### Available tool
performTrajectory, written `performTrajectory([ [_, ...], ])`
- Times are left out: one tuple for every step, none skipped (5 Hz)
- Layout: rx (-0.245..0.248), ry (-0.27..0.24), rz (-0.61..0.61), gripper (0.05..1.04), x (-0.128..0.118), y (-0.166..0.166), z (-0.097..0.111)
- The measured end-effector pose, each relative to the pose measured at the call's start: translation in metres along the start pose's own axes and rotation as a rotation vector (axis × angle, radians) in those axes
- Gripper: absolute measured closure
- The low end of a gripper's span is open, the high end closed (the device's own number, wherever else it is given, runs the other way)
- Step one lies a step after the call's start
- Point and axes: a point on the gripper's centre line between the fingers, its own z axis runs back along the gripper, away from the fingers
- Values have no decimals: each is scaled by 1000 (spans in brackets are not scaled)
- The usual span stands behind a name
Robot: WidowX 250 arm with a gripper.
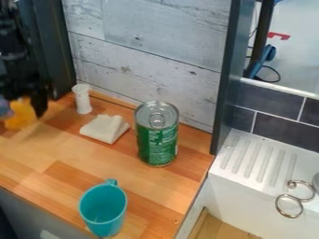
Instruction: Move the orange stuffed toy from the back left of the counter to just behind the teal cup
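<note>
The black gripper (pixel 26 88) is at the left edge, low over the wooden counter. Right at its lower end is an orange-yellow object (pixel 21 115), partly covered by it; whether it is held cannot be told. A bluish-purple thing (pixel 5 109) is cut off by the left edge beside the orange one. To the gripper's right stands a small white cylinder (pixel 82 100), and near that lies a whitish wedge-shaped piece (pixel 105 128). A green can (pixel 157 140) with a silver top stands upright farther right. The teal cup (pixel 104 209), its handle toward the back, is near the front edge.
A whitewashed plank wall (pixel 143 51) backs the wooden counter (pixel 72 156). A dark post (pixel 225 70) rises at the counter's right rear corner. Beyond it are a white ridged sink ledge (pixel 261 156), metal rings (pixel 289 206) and dark tiles (pixel 283 116).
</note>
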Motion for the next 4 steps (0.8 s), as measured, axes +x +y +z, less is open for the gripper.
performTrajectory([
  [21, -39, -36, 486, -31, -12, 33],
  [64, 23, -130, 486, -60, -38, 25],
  [57, 113, -249, 486, -92, -58, 2],
  [8, 67, -367, 486, -90, -71, -9],
])
